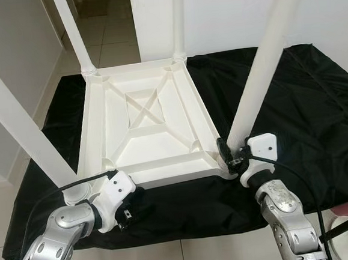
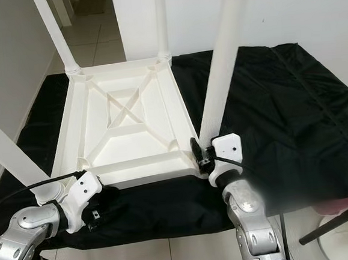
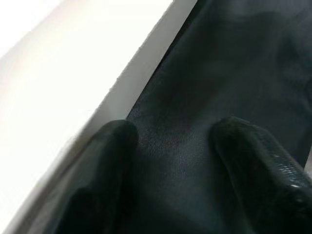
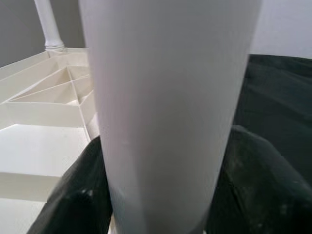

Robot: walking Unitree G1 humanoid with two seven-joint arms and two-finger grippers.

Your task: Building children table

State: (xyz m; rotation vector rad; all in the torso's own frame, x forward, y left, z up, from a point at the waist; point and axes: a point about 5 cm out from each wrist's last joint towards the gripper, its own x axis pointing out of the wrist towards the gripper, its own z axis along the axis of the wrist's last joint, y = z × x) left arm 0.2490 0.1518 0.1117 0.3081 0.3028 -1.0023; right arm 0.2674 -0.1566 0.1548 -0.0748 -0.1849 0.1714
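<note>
One white children table [image 1: 147, 132] lies upside down on a black cloth [image 1: 305, 107] covering the bench, with four white legs standing up from its corners. The right end effector [image 1: 229, 156] sits at the near right corner, its fingers clamped around the near right leg [image 1: 260, 75] just above the base. The left end effector [image 3: 170, 161] lies low by the near left corner, fingers apart over the cloth, beside the table's edge. Both silver arms reach forward, elbows bent.

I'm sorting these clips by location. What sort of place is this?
Probably a room in a home: tiled floor, plain white walls, and a worktop draped in black cloth where an upturned white plastic table is being assembled.
</note>
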